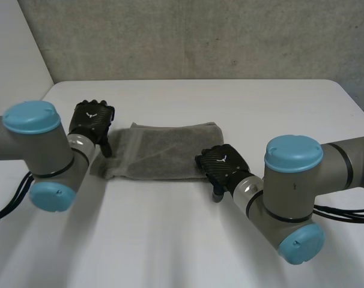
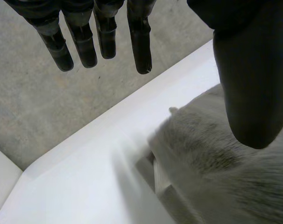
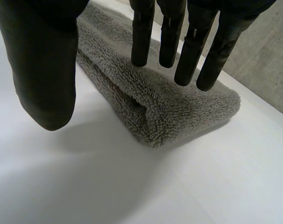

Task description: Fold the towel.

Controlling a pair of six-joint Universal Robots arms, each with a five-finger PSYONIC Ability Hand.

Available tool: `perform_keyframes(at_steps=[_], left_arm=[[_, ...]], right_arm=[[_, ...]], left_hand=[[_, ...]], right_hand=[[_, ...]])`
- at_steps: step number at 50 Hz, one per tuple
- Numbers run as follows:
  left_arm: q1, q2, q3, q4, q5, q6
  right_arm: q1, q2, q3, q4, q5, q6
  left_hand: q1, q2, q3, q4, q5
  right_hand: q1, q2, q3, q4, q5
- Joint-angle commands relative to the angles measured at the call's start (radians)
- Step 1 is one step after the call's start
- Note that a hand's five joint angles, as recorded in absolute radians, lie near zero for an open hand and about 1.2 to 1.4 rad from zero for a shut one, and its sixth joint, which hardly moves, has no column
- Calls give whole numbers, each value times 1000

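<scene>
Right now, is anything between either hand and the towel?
Nothing visible. The left hand hangs open over the towel's left end, and the right hand is open with its fingers above the folded right end. Bare table lies around the towel.

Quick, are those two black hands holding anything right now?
Left hand: open, fingers straight, holding nothing, at one end of the folded grey terry towel.
Right hand: open, holding nothing, at its other end.
</scene>
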Motion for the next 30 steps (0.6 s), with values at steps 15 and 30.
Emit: perform_keyframes(at_steps=[15, 30], left_arm=[[49, 106, -266, 10, 223, 134], [73, 71, -243, 90, 222, 259]], right_arm=[[-5, 24, -13, -56, 28, -4], [1, 74, -66, -67, 34, 13]], left_hand=[[-37, -31, -38, -37, -4], [209, 215, 208, 209, 242]], right_hand=[[59, 64, 59, 59, 51], [94, 99, 94, 94, 86]])
